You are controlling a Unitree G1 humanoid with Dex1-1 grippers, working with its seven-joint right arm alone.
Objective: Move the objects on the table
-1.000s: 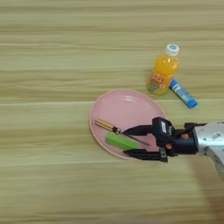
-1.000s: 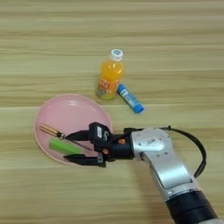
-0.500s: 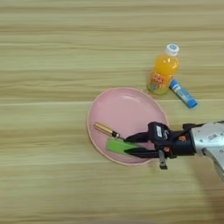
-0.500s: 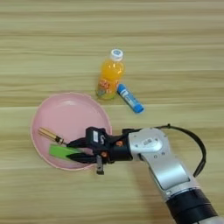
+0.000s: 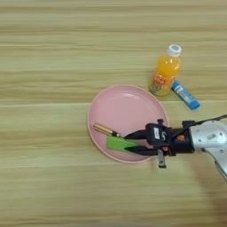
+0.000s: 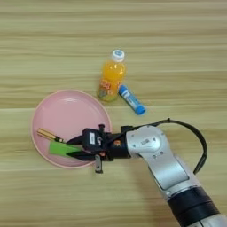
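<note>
A small green block (image 5: 115,142) lies at the front of the pink plate (image 5: 126,108), with a thin yellow-handled screwdriver (image 5: 104,129) just behind it to the left. My right gripper (image 5: 127,142) reaches in from the right, low over the plate. Its two black fingers sit against the far and near sides of the block's right end, shut on it. The orange-drink bottle (image 5: 165,75) stands upright on the table (image 5: 44,66) behind the plate's right rim. A blue tube (image 5: 186,95) lies beside the bottle on its right.
My silver forearm (image 6: 155,155) runs from the gripper down to the bottom right, with a black cable (image 6: 195,133) looping off its right side. A small black part of the gripper (image 5: 161,159) hangs over the wood just in front of the plate's rim.
The gripper has sunk a little at the plate's front. Its fingers, wide apart a second ago, have narrowed onto the green block. The plate has shifted slightly left.
</note>
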